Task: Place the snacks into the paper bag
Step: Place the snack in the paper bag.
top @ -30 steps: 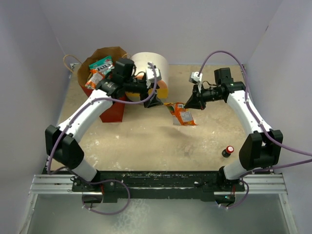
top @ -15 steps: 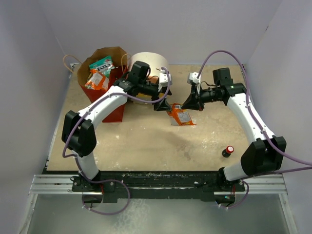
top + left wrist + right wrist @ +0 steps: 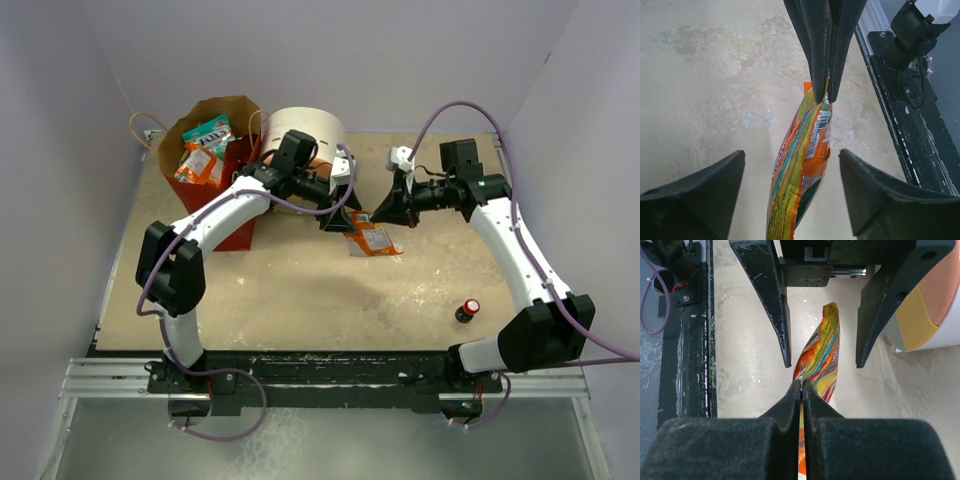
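A small orange striped snack packet (image 3: 372,238) hangs in the air above the table between the two grippers. My right gripper (image 3: 385,213) is shut on its end, as the right wrist view shows (image 3: 801,382). My left gripper (image 3: 338,220) is open, its jaws either side of the packet's other end (image 3: 800,170) without touching it. The brown paper bag (image 3: 225,215) with its red lower half stands at the back left. It holds several teal and orange packets (image 3: 203,150).
The round cream drawer unit (image 3: 305,130) stands just behind the left gripper and shows in the right wrist view (image 3: 935,305). A small dark bottle with a red cap (image 3: 467,310) stands at the front right. Walls close in the table on three sides.
My left arm moved slightly right to the packet and now straddles it with open jaws. My right gripper kept its hold and barely moved.
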Robot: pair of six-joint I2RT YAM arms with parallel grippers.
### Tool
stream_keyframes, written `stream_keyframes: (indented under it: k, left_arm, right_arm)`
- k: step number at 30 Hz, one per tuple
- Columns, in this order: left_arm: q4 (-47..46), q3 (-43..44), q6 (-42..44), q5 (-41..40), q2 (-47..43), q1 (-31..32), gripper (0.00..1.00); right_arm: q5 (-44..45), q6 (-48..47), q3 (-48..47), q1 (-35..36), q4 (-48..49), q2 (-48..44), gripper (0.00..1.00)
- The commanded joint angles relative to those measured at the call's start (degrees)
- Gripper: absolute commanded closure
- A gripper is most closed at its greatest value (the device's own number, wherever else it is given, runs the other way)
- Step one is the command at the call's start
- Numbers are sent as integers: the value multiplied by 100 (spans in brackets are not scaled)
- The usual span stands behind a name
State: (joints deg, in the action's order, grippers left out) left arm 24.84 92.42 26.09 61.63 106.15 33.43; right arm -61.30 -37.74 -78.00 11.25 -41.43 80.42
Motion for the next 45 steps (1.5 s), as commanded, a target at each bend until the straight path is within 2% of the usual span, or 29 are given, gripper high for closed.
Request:
stream_keyframes:
  k: [1, 2, 4, 10, 15, 19, 22, 28, 32, 36, 42, 44, 45]
  left_arm:
    - [-228, 189, -114, 520, 11, 36, 37]
    - [-207, 187, -152, 542, 7, 32, 46]
    - [-153, 188, -166, 559, -27, 28, 56]
    - [15, 134, -138, 446, -276, 32, 72]
    - [371, 127, 108, 74, -568, 26, 90]
    - [751, 134, 360, -430, -863, 31, 92]
    - [998, 132, 518, -913, -1129, 31, 92]
    - [1547, 294, 524, -1907, -1540, 23, 92]
    - [2198, 810, 225, -2456, -1691, 25, 92]
    - [2606, 1257, -4, -3025, -1963, 25, 92]
    - [2588, 1387, -220, -4220, -2495, 23, 93]
    - [2560, 1374, -279, -4604, -2671, 12, 94]
    - [2542, 1369, -315, -4816, -2775, -9, 94]
  right_arm:
    - [-328, 258, 36, 43, 437, -310, 100]
    - [-311, 304, 72, 43, 493, -336, 100]
    - [-256, 420, 154, 44, 648, -387, 100]
    - [77, 851, 410, 44, 1142, -563, 99]
    - [311, 978, 464, 42, 1228, -660, 71]
    - [555, 1033, 516, 36, 1305, -819, 51]
    - [722, 1057, 565, 36, 1356, -946, 44]
    - [1055, 1047, 713, -9, 1447, -1142, 41]
    - [1294, 1164, 917, -116, 1599, -1305, 41]
    - [1744, 1477, 1252, -140, 2178, -1384, 40]
    - [2156, 1101, 1343, -140, 2073, -1049, 39]
    - [2587, 1314, 1406, -135, 2312, -1035, 38]
    - [3083, 1522, 1486, -140, 2505, -1044, 37]
